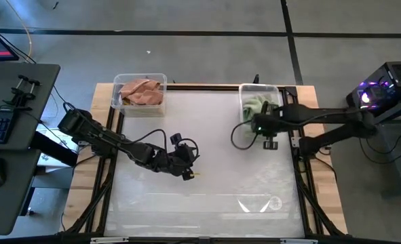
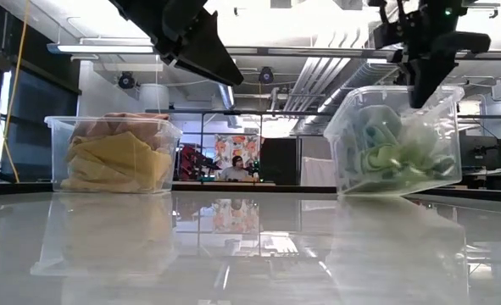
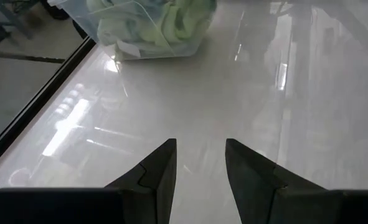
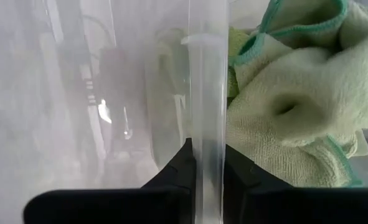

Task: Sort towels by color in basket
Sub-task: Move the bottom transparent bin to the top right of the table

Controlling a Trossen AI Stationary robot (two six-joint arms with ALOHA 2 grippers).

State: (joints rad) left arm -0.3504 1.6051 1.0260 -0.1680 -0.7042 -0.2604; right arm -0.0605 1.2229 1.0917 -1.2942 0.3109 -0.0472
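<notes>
A clear plastic bin (image 1: pixel 259 102) at the table's far right holds pale and lime green towels (image 4: pixel 296 106); it also shows in the low view (image 2: pixel 394 140), tilted. My right gripper (image 4: pixel 207 152) is shut on this bin's wall. A second clear bin (image 1: pixel 140 93) at the far left holds mustard and peach-orange towels (image 2: pixel 119 157) and stands flat on the table. My left gripper (image 1: pixel 188 173) hovers open over the middle of the table, touching nothing; its wrist view looks toward the green bin (image 3: pixel 152 25). My right gripper pinches the green bin's near wall (image 4: pixel 207 134) just below the rim, with one finger inside the bin and one outside. The fingers come from above, pointing down (image 2: pixel 428 76). The bin hangs tilted, with one bottom edge (image 2: pixel 343 191) down at the table and the other side raised.
The white tabletop (image 1: pixel 207 196) lies between the bins and the near edge, framed by a dark rail and wooden border (image 1: pixel 322 203). A desk with keyboard and mouse (image 1: pixel 3 129) stands left of the table. A person (image 2: pixel 236 168) sits far off in the room behind.
</notes>
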